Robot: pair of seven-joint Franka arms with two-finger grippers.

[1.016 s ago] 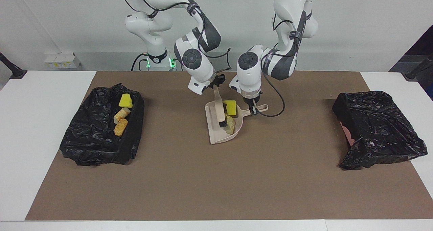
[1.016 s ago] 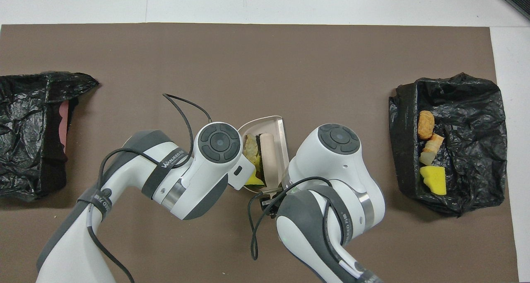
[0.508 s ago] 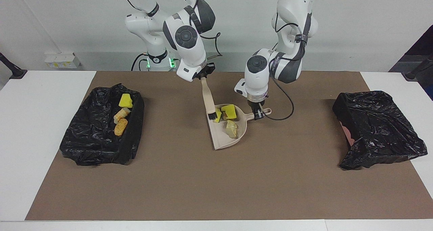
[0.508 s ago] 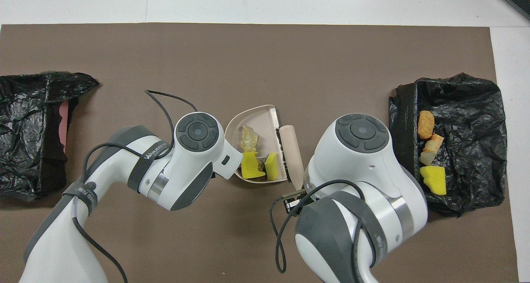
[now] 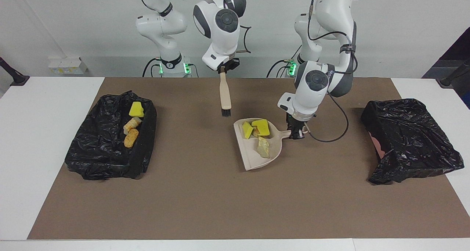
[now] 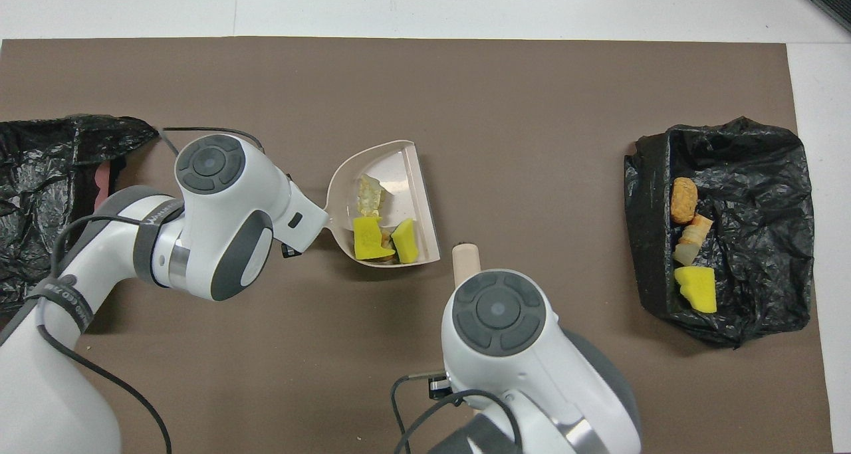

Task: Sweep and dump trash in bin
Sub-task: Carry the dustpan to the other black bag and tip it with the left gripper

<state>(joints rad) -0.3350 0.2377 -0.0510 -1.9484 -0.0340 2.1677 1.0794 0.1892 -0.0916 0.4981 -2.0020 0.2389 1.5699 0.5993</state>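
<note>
You are looking at a white counter (image 5: 44, 140) that is carrying a wide brown mat (image 5: 227, 207) across most of its top. On the mat two bins lined with black bags are sitting well apart: the bin at the right arm's end (image 5: 99, 159) is holding three pieces of trash (image 5: 131, 137), a yellow sponge chunk and orange and tan lumps, along its inner wall, while the bin at the left arm's end (image 5: 411, 140) is lying tipped with a pink edge showing under its liner. Between them, near the middle of the mat, your left arm is holding a beige dustpan (image 5: 253, 155); the left gripper (image 5: 296, 131) is pinching the end of the dustpan's handle, its fingers pressed tight on it. You cannot tell whether the pan is resting on the mat or hanging just above it. Inside the pan the rest of the trash (image 6: 367, 236) is lying near the handle end: two yellow sponge chunks and a pale crumpled bit. Your right gripper (image 5: 222, 70) is hanging over the mat toward the robots' edge, its fingers clamped on the handle of a small hand brush (image 5: 224, 96), which is held out nearly level, with its black bristles pointing down, clear of the mat and apart from the dustpan.
</note>
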